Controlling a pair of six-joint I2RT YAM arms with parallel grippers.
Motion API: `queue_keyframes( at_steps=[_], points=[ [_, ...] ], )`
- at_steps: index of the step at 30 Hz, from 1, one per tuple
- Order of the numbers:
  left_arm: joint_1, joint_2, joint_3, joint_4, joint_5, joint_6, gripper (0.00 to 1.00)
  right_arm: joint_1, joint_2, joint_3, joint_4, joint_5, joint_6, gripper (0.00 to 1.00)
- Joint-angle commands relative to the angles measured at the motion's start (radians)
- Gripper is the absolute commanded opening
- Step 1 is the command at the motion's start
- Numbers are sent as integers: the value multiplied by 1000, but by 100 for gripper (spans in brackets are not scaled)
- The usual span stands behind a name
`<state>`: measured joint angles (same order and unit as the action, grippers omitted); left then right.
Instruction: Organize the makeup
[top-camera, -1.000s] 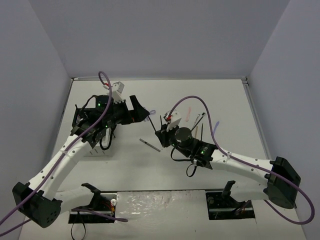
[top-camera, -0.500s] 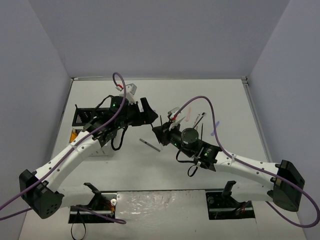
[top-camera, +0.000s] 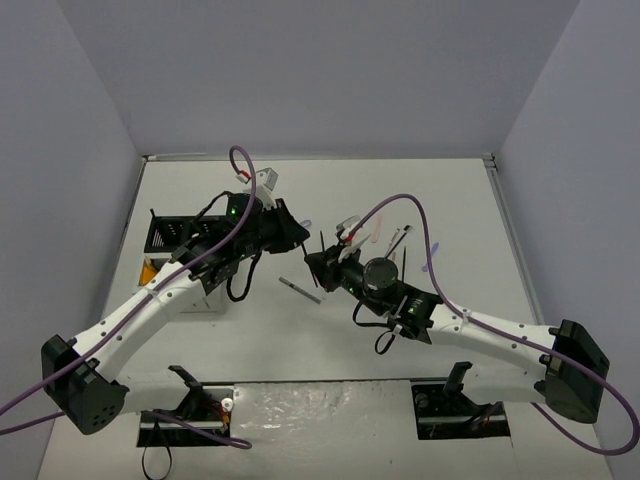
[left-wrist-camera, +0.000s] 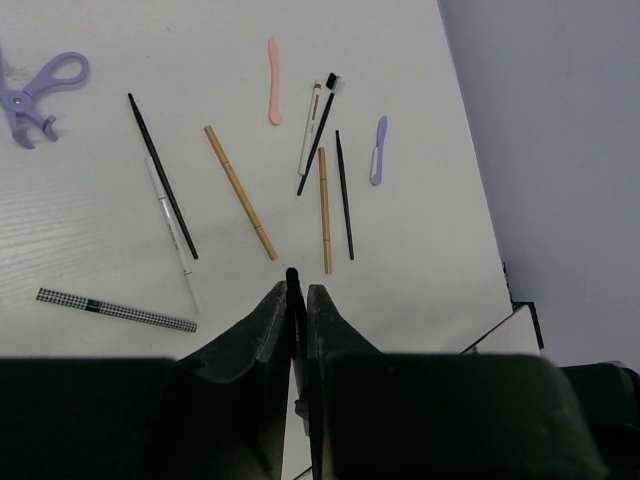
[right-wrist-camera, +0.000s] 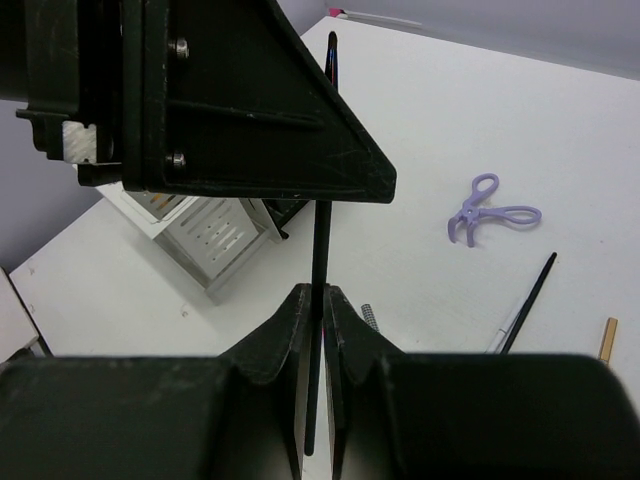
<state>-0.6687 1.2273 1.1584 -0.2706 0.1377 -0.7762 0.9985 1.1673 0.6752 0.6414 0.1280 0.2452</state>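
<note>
A thin black pencil (right-wrist-camera: 322, 180) stands upright between the two arms above the table's middle. My right gripper (right-wrist-camera: 318, 292) is shut on its lower part. My left gripper (left-wrist-camera: 294, 290) is shut on its upper part, with the black tip (left-wrist-camera: 292, 273) poking out past the fingers. In the top view the left gripper (top-camera: 297, 232) and right gripper (top-camera: 315, 262) nearly meet. More makeup lies on the table: a purple scissor-like tool (left-wrist-camera: 38, 92), a pink tool (left-wrist-camera: 274, 82), a lilac tool (left-wrist-camera: 378, 150), two tan sticks (left-wrist-camera: 240, 192), black pencils (left-wrist-camera: 162, 175) and a checkered pencil (left-wrist-camera: 115, 310).
The black-and-white slotted organizer box (top-camera: 170, 235) stands at the left, under the left arm, with an orange tube (top-camera: 148, 270) at its near side. In the right wrist view the organizer box (right-wrist-camera: 200, 235) shows just behind the held pencil. Purple cables loop over both arms.
My left gripper has swung right to the right gripper and closed on the pencil's upper part. The right gripper keeps the pencil upright, raised slightly.
</note>
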Motion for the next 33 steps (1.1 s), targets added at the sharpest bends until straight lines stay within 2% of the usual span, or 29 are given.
queue_keyframes(
  at_steps=[1, 7, 9, 11, 16, 20, 26, 31, 33],
  points=[
    [-5, -9, 59, 61, -16, 4, 0, 6, -16, 11, 112, 38, -13, 23],
    [30, -21, 129, -40, -153, 153, 0, -7, -26, 51, 6, 89, -13, 70],
    [56, -20, 160, -79, -185, 207, 0, -16, -32, 53, -27, 95, -11, 80],
    [173, -23, 190, -131, -200, 265, 0, -26, -42, 53, -59, 108, 1, 87],
    [422, -52, 194, -88, -268, 384, 0, -49, -54, 26, -102, 116, 21, 91],
    [575, -58, 158, 49, -322, 451, 0, -61, -52, -2, -94, 94, 32, 91],
    [699, 0, 91, 235, -419, 534, 0, -66, -50, -8, -112, 90, 28, 92],
    [747, 82, 67, 258, -423, 528, 1, -72, -63, -26, -123, 90, 29, 91],
    [755, 104, 51, 305, -426, 526, 4, -73, -65, -35, -124, 89, 31, 92]
  ],
)
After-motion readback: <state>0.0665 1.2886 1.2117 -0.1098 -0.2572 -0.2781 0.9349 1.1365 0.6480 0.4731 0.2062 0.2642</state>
